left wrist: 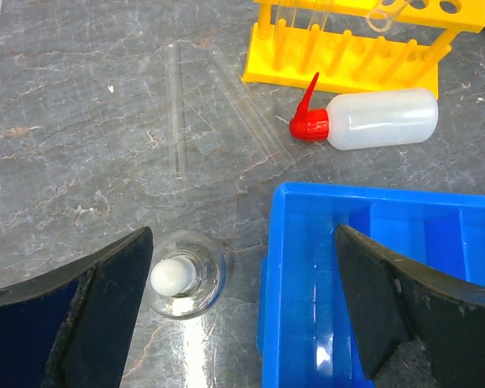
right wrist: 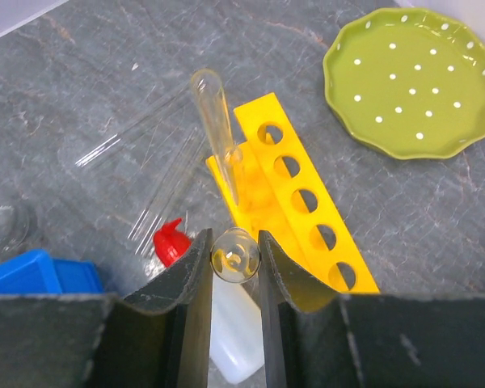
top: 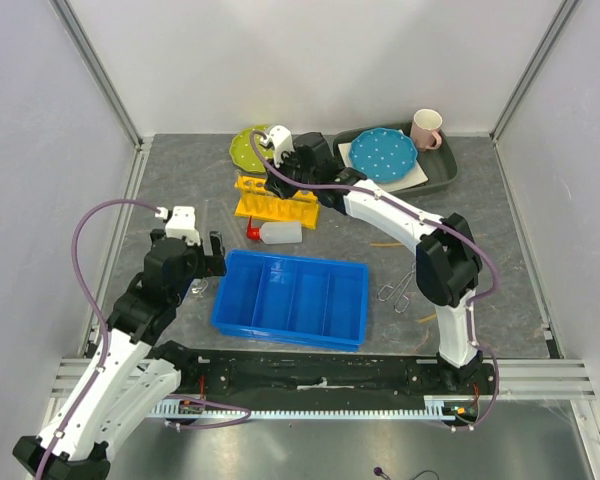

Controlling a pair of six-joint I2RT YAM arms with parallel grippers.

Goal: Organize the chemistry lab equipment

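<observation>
Overhead, the clear glass test tube (right wrist: 235,257) pinched narrowly between the right arm's fingers (right wrist: 190,315) is hidden under the wrist; it is shown only by the wrist views, over the yellow holed test-tube rack (right wrist: 296,183), where a second tube (right wrist: 214,121) is stood. The left arm's fingers (left wrist: 105,307) are spread wide and empty above a small clear glass beaker (left wrist: 186,275) on the grey bench (left wrist: 81,121), beside a blue divided tray (left wrist: 307,202). The scissor-like metal tongs (top: 400,288) are seen only from overhead.

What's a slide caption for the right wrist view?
Right gripper holds a test tube over the yellow rack, green plate beyond.
</observation>
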